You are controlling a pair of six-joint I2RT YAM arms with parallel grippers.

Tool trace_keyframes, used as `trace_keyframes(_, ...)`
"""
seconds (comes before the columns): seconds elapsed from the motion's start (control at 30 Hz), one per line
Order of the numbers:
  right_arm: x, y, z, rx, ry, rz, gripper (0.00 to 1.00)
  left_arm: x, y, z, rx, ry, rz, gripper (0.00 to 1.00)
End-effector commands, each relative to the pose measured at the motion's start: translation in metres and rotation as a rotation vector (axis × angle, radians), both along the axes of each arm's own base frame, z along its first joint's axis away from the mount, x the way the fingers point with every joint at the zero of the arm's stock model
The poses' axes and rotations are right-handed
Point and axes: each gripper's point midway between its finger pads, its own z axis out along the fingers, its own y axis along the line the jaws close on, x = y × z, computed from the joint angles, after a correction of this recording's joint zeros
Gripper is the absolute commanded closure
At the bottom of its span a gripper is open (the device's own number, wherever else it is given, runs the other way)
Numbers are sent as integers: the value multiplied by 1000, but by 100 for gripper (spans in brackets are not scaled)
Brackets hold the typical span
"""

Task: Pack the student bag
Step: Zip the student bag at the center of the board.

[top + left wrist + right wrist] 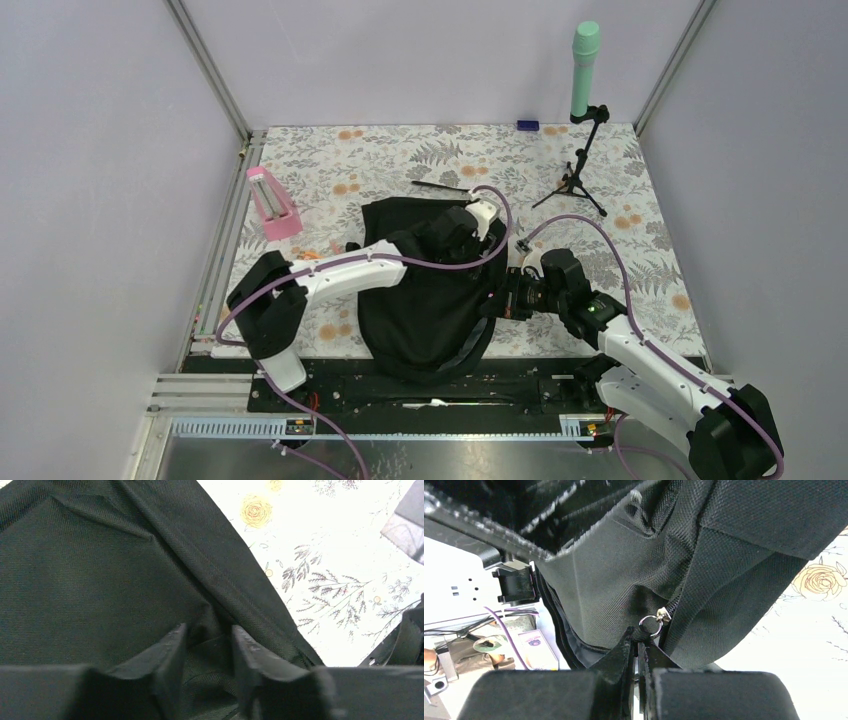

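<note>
While the left gripper closes on a fold of the large black fabric backpack, the right gripper clamps its small metal zip ring. Floral-patterned tablecloth lies underneath.

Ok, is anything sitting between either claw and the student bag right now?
Nothing visible. The left claw has a fold of the student bag between its fingers, and the right claw is pinched on the zipper pull. Both are in direct contact with the bag.
</note>
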Motion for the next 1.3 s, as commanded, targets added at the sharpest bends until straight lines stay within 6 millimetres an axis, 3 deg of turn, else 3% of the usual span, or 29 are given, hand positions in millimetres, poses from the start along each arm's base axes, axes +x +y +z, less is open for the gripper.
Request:
trace_keyframes(0.0, -3, 6, 23, 52, -16, 25, 100, 15, 0, 6, 29, -26, 60, 75)
trace_keyframes(0.1, -9, 4, 31, 54, -9, 34, 100, 24, -6, 15, -1, -38, 102, 97)
trace_keyframes(0.13, -11, 3, 33, 52, -6, 34, 100, 28, -8, 21, -23, -44, 124, 100)
trace_keyframes(0.3, -20, -4, 43, 40, -1, 34, 100, 54, -18, 44, -131, -77, 230, 100)
trace_keyframes(0.53, -26, -1, 48, 84, 35, 33, 100, 89, -21, 56, -246, -94, 334, 100)
trace_keyframes(0.8, -30, 22, 55, 170, 64, 80, 100, 127, -18, 59, -334, -105, 425, 100)
trace_keyframes(1.27, -29, 38, 67, 150, 50, 88, 100, 207, 12, 96, -398, -188, 527, 100)
